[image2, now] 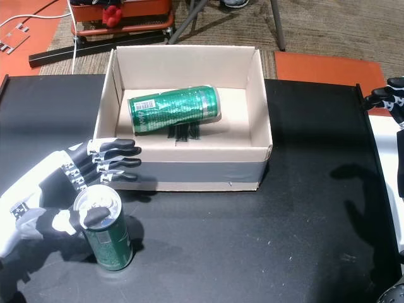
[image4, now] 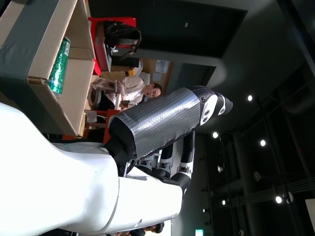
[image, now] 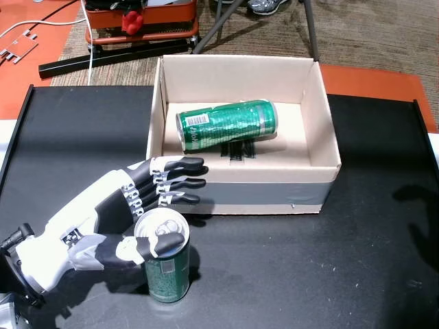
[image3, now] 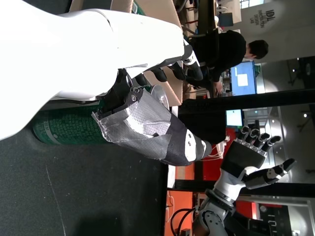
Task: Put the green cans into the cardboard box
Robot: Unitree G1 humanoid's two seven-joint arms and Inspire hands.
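One green can (image: 167, 271) (image2: 110, 243) stands upright on the black table, near the front left. My left hand (image: 130, 205) (image2: 69, 183) is beside it: the thumb lies across the can's top rim, while the fingers (image: 175, 181) stretch straight out behind it toward the cardboard box (image: 267, 181) (image2: 189, 173). In the left wrist view the same can (image3: 69, 130) shows behind the palm. A second green can (image: 226, 125) (image2: 175, 108) (image4: 59, 66) lies on its side inside the box. My right hand (image2: 386, 98) (image3: 251, 157) (image4: 162, 123) is open at the table's far right edge.
The black table (image: 329, 274) ends in raised edges left and right. Beyond the box, on the floor, are a red machine (image: 140, 20), a black bar (image: 110, 58) and orange mats (image2: 315, 63). People (image3: 231, 49) (image4: 133, 88) sit in the background of the wrist views.
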